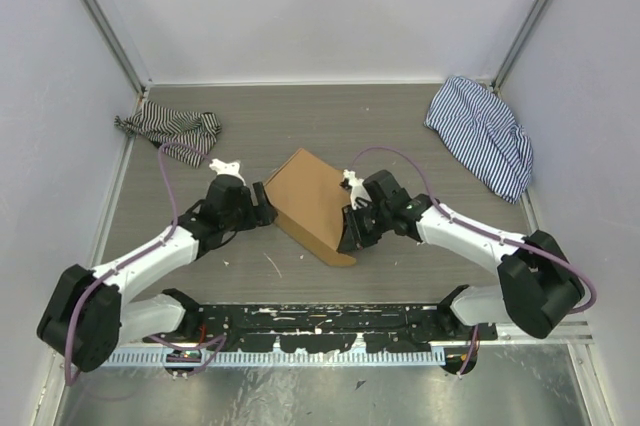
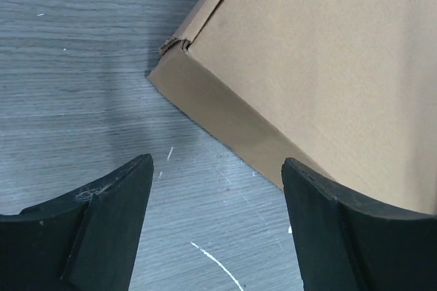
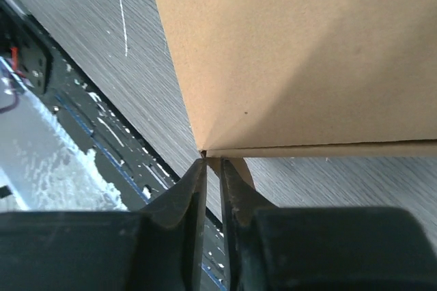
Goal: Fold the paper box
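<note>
From above, the box (image 1: 312, 201) lies mid-desk (image 1: 400, 116) between the arms. The left pincer (image 1: 262, 204) is just left of it and the right pincer (image 1: 352, 231) is at its near right edge. Striped cloths lie far left (image 1: 170, 128) and far right (image 1: 480, 136).

In the left wrist view, the left pincer (image 2: 218, 223) stands wide, with a box corner (image 2: 307, 65) just ahead, apart from it.

In the right wrist view, the right pincer (image 3: 213, 168) is narrow, nipping a cardboard edge at the box's (image 3: 293, 52) corner.

walls (image 1: 300, 6): plain white | tabletop (image 1: 330, 116): grey wood-grain | near edge: metal sheet (image 1: 300, 398), possibly steel
</note>
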`<state>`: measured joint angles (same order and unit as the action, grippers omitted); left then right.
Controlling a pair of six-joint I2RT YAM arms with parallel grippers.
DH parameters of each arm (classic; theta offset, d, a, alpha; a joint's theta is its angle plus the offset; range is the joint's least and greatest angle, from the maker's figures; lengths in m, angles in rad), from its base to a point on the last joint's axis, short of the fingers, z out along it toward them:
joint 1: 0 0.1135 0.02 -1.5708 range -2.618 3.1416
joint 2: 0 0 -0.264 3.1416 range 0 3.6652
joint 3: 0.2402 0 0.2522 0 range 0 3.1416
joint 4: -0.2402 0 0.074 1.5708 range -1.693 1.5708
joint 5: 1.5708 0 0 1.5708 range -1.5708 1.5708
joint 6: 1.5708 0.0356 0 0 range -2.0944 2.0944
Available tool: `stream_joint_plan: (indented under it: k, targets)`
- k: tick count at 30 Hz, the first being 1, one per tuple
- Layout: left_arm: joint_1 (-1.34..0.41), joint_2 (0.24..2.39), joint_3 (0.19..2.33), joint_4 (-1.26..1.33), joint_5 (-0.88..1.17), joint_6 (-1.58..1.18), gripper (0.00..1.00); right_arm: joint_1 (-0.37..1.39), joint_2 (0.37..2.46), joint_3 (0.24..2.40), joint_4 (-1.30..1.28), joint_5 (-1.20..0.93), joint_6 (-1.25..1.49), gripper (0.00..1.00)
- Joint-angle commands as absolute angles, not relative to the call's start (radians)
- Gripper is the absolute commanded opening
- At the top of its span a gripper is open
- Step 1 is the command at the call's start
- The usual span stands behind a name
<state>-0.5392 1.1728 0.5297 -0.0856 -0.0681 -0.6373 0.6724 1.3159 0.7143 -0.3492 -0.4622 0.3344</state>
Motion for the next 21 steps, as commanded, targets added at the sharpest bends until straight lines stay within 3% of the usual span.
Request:
stream_joint_plan:
  k: [1,7,15,21]
  targets:
    - [-0.542,1.074,0.507,-0.128,-0.069,-0.644,0.83,0.566,1.289,0.747,-0.302,-0.626,0.308,0.17]
    - [-0.541,1.005,0.488,-0.098,-0.057,-0.669,0.82,0.444,1.309,0.766,-0.31,-0.651,0.305,0.13]
    - [-0.54,1.118,0.616,-0.12,-0.303,-0.635,0.84,0.444,1.323,0.87,-0.484,-0.337,0.417,0.05]
    - [-0.52,1.305,0.818,-0.09,-0.298,-0.586,0.87,0.443,1.231,0.808,-0.561,-0.147,0.539,0.07]
